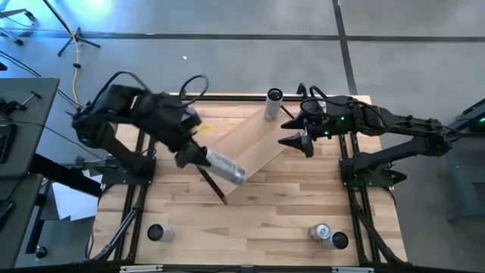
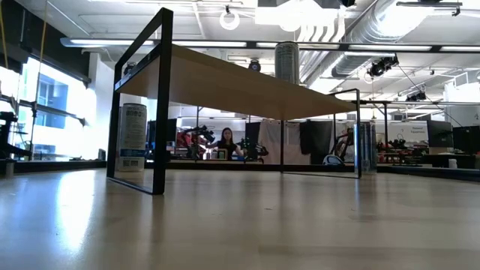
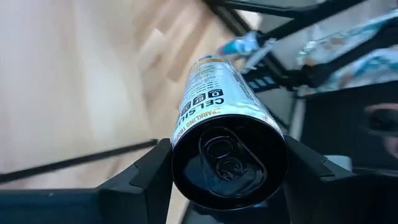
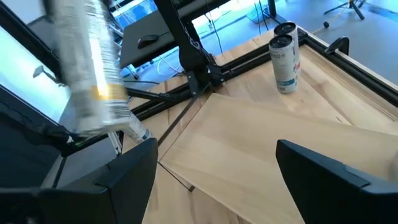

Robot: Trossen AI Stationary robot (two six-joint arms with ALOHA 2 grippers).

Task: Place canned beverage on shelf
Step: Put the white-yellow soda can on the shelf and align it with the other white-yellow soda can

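Left gripper [image 1: 198, 158]: above the table's middle, over the near-left end of the shelf; jaws partly open and clamped on a can, one finger [image 3: 140, 180] on each side of it.
Held can [image 1: 227, 167]: silver, tilted nearly flat, pointing away from the left gripper toward the table's middle. In the left wrist view its dark pull-tab end [image 3: 229, 158] faces the camera between the two fingers. It is off the table and over the shelf's near-left end; whether it touches the board cannot be told.
Shelf [image 1: 250, 140]: pale board lying diagonally on the table, from the middle up toward the far edge; black bracket [image 2: 154, 97] at each short end. The low view shows the board raised on these brackets.
Right gripper [image 1: 292, 130]: over the far-right part of the table, just beside the shelf's far end; jaws wide apart, holding nothing.
Far can [image 1: 273, 105]: upright on top of the shelf, at its far end.
Other cans: one [image 1: 157, 233] near the near-left corner, two [image 1: 330, 235] close together near the near-right corner.
Room: a person [image 2: 226, 142] sits well behind the table, seen under the shelf.
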